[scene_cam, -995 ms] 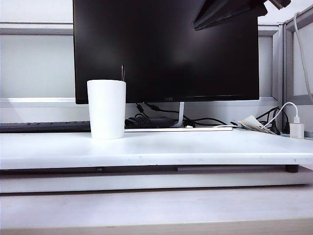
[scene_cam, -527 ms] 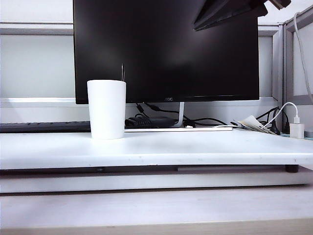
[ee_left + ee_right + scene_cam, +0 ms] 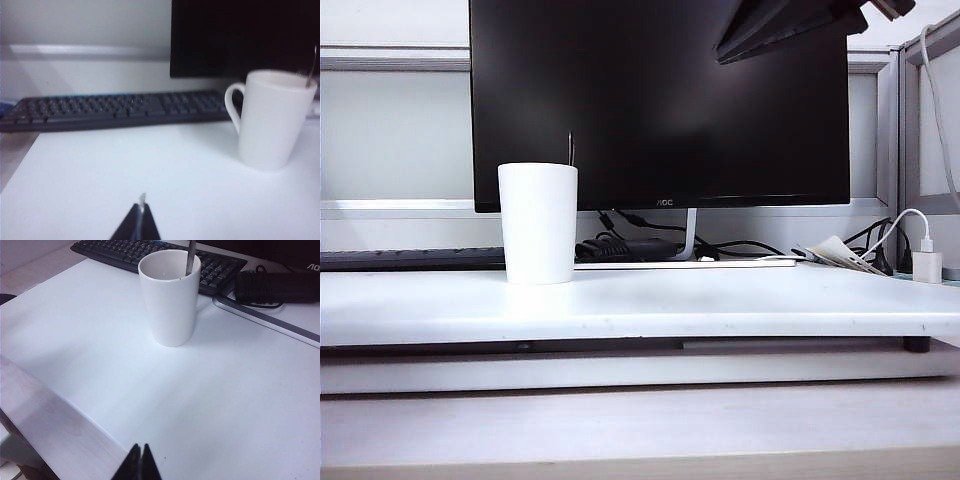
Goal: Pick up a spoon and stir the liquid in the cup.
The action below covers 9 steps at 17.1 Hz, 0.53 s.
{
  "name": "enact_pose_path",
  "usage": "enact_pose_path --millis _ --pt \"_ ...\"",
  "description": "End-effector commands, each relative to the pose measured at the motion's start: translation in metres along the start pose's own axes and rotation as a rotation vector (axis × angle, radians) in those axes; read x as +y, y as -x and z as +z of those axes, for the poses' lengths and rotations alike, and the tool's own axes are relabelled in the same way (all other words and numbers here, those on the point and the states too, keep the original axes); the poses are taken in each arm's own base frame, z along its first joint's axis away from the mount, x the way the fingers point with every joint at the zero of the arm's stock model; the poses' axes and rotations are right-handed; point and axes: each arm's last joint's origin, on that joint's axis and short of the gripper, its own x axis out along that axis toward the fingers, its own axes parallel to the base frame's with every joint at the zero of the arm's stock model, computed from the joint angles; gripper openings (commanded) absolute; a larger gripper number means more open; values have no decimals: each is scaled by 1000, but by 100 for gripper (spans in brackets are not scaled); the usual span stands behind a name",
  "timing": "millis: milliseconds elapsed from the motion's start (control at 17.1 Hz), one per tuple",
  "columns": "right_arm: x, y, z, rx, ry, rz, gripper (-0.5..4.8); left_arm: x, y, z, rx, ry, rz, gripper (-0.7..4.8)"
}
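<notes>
Spoon (image 3: 571, 148) stands in the cup (image 3: 538, 223), its thin grey handle rising past the rim on the side toward the monitor (image 3: 660, 100); in the right wrist view the handle (image 3: 191, 257) leans against the far inner wall of the cup (image 3: 170, 297), and in the left wrist view it shows as a faint line (image 3: 312, 65) above the cup (image 3: 272, 117), which there shows a loop handle on the side toward the keyboard (image 3: 115, 107). The cup stands upright on the white table (image 3: 720, 305), left of centre in the exterior view, in front of the keyboard and just beside the lower corner of the monitor. The left gripper (image 3: 139, 222) hangs low over bare table, well apart from the cup, its dark fingers brought together to a point with nothing between them. The right gripper (image 3: 138, 462) hangs above the table's near edge, well apart from the cup, its fingers likewise pressed together and empty. A dark part of an arm (image 3: 790, 25) crosses the upper right of the exterior view in front of the monitor. Cables (image 3: 640, 245) lie under the monitor, and a white charger (image 3: 926, 262) rests at the table's far right.
</notes>
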Motion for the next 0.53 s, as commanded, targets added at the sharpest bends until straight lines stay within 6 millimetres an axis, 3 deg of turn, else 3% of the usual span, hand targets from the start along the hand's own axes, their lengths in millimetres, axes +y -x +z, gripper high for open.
enact_pose_path --millis 59,527 --pt "1 1 2 -21 -3 3 -5 0 0 4 -43 -5 15 -4" --pt "1 1 2 -21 -3 3 -5 2 0 4 -45 -3 62 -4"
